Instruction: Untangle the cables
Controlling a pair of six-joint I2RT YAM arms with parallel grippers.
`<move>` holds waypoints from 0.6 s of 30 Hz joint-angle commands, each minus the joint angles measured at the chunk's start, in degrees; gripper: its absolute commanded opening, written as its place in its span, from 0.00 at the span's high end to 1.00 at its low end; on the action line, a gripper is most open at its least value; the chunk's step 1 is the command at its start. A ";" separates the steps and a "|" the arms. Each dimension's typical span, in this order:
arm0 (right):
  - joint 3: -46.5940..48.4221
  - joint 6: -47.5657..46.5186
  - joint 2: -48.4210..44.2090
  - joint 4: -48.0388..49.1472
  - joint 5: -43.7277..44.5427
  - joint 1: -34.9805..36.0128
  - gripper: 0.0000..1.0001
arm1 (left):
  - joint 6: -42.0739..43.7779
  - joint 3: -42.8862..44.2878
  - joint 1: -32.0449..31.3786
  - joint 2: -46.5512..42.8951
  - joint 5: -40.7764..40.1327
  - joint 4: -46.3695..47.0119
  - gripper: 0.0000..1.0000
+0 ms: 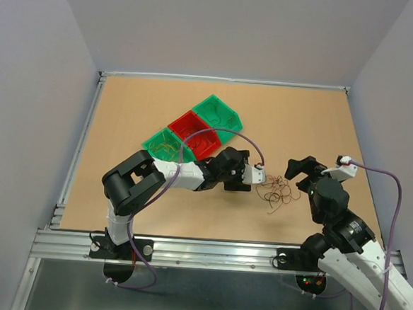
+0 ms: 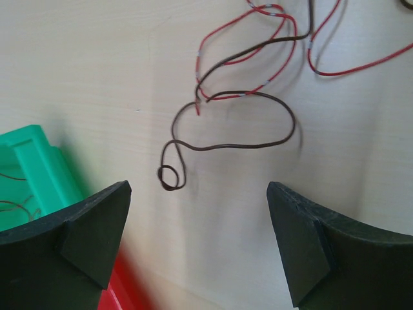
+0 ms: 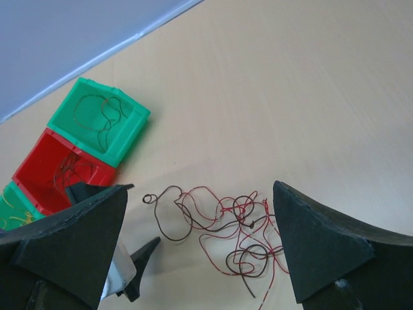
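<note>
Cables (image 1: 278, 190) lie clumped between left gripper (image 2: 198, 194) at 10 o'clock and right gripper (image 3: 200, 190) at 2 o'clock, both spread wide, seemingly poised to tease strands apart.

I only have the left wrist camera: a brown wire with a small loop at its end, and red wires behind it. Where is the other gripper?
Observer: The right gripper hangs open on the far side of the clump from yours.
Operator: How much wire lies beyond my frame?
Observer: Only a small loose clump of red and brown strands. Your looped brown wire trails out of it toward the bins.
Operator: I see a green corner and some red. How many bins are there?
Observer: Three in a row: the far green bin, the red bin and the near green bin.
</note>
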 commanded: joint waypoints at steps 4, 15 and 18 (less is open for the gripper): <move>0.20 -1.86 4.29 2.93 -1.86 -0.08 0.00 | 11.72 0.03 -0.50 -1.81 -4.61 10.51 0.01; 0.12 -2.57 5.52 4.43 -3.35 -0.08 0.00 | 17.10 1.44 -3.05 5.67 -4.26 11.49 0.49; -0.50 -2.39 4.29 4.70 -3.35 -0.08 0.00 | 15.17 -0.67 -4.19 3.91 -1.09 11.32 1.00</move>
